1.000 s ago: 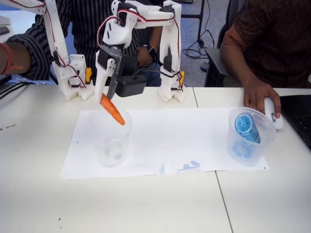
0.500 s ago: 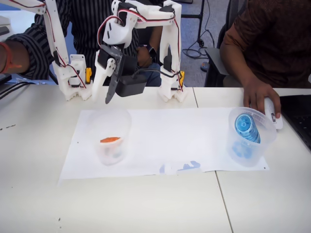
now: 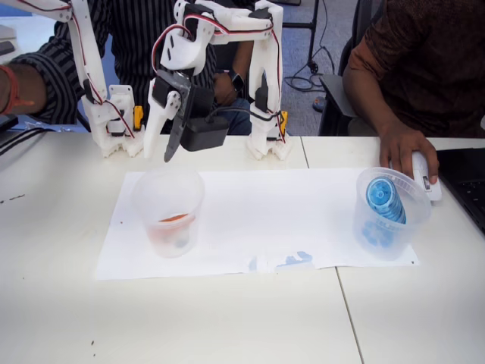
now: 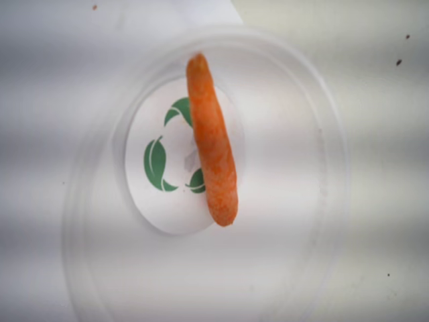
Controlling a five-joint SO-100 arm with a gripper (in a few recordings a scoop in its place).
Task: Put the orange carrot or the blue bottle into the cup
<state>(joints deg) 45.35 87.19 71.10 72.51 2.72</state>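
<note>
The orange carrot (image 4: pixel 212 144) lies flat on the bottom of the cup (image 3: pixel 168 188), right across the green leaf mark on its base (seen through the frosted wall in the fixed view it is just an orange smear low down). The gripper (image 3: pixel 161 152) hangs above the cup's far rim, fingers apart, holding nothing. From here the job looks done, so the sensible move is a straight lift up and back, keeping those fingertips off the rim, because a light plastic cup like that would tip at a nudge. Over to the right in the fixed view, well apart, the blue bottle (image 3: pixel 385 200) leans inside a second, clearer cup (image 3: pixel 365 226) at the edge of the white paper sheet (image 3: pixel 265 208). A person's hand (image 3: pixel 405 149) rests on a mouse just behind it, clear of the arm's way.
</note>
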